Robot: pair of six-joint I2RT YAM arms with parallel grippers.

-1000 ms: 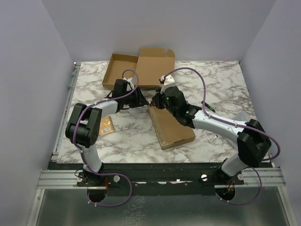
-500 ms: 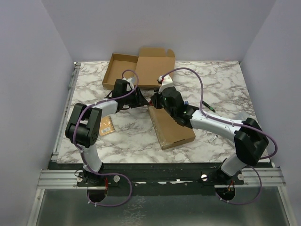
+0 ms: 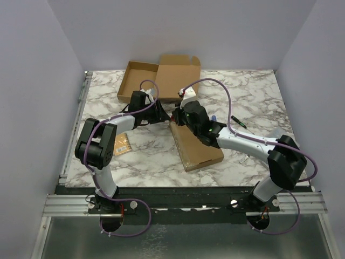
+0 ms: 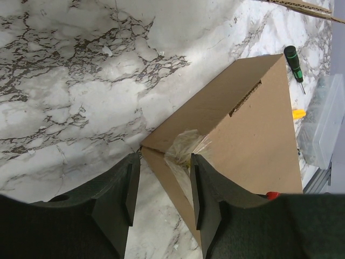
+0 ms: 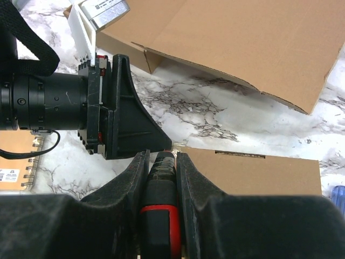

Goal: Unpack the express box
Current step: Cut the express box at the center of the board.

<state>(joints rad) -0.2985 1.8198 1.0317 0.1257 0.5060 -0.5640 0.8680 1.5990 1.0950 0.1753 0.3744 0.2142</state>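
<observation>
The box (image 3: 198, 147), stretching lower right, met both arms at its taped upper-left corner: left end effector (image 4: 161, 164) half-open astride it, right end effector (image 5: 160, 155) clamping a black-and-red tool (image 5: 160, 181).

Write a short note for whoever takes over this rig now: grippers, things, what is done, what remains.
Left gripper: jaws apart, astride the taped corner of the closed box; whether they press it, I cannot tell.
Right gripper: shut on a black and red tool, its tip near that corner.
The closed box lies mid-table; an open box lies at the far edge.
Done: tool in hand, at the box.
Left: cut the tape, open the box, take out the contents.
</observation>
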